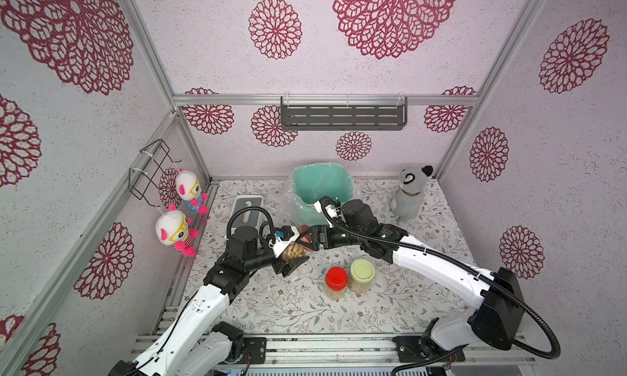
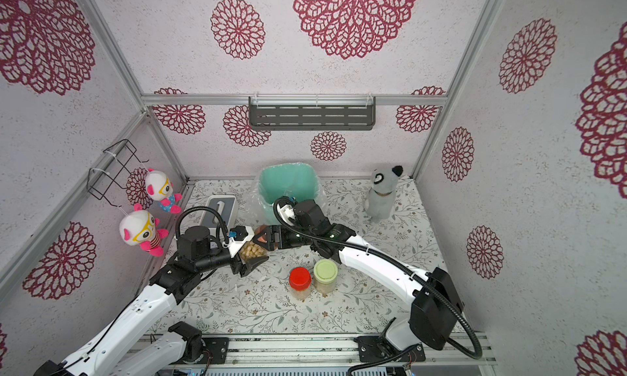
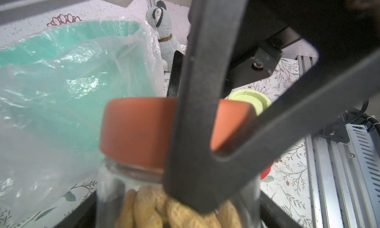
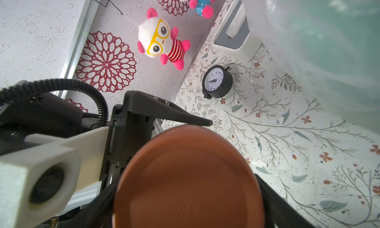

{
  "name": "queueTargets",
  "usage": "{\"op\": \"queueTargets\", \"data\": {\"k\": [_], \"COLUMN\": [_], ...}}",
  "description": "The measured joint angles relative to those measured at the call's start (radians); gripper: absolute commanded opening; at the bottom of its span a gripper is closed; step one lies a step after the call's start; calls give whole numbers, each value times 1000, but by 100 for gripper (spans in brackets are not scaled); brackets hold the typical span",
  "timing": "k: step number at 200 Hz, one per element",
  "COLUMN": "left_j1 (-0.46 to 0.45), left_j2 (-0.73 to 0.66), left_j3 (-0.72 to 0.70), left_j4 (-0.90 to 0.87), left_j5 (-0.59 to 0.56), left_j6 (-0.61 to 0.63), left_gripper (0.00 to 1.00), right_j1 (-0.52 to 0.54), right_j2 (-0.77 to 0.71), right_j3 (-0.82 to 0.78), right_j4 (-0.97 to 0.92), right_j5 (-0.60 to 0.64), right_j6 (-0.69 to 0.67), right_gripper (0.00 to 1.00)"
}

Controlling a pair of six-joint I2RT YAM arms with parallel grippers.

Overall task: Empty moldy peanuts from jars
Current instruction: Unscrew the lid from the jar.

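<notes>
In a top view, the left gripper (image 1: 293, 249) clamped the brown-lidded jar (image 1: 291, 252) of moldy peanuts (image 2: 251, 249) beside the mint-green bin (image 1: 319, 184). In the left wrist view, a finger crossed the brown lid (image 3: 135, 132). In the right wrist view, the right gripper (image 4: 185, 185) straddled that lid, and I could not tell whether it gripped. It should pinch squarely before twisting.

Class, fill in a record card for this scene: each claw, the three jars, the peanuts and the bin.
left claw: shut on the brown-lidded jar
right claw: jaws astride the brown lid; grip unclear
brown lid: on its jar
moldy peanuts: inside the held jar
red-lidded jar and green-lidded jar: upright, side by side, lids on
mint-green bin: lined with a clear bag, behind the claws
</notes>
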Motion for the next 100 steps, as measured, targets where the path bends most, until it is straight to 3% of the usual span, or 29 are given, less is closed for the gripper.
{"op": "queueTargets", "data": {"k": [37,100], "left_j1": [0,0], "left_j2": [0,-1], "left_j3": [0,0], "left_j4": [0,-2], "left_j5": [-2,21], "left_j6": [6,18], "left_gripper": [0,0], "right_j1": [-3,-9], "right_j2": [0,-27], "right_j3": [0,-20], "right_j4": [0,8], "right_j5": [0,-9], "right_j6": [-26,-145], "right_gripper": [76,76]}}
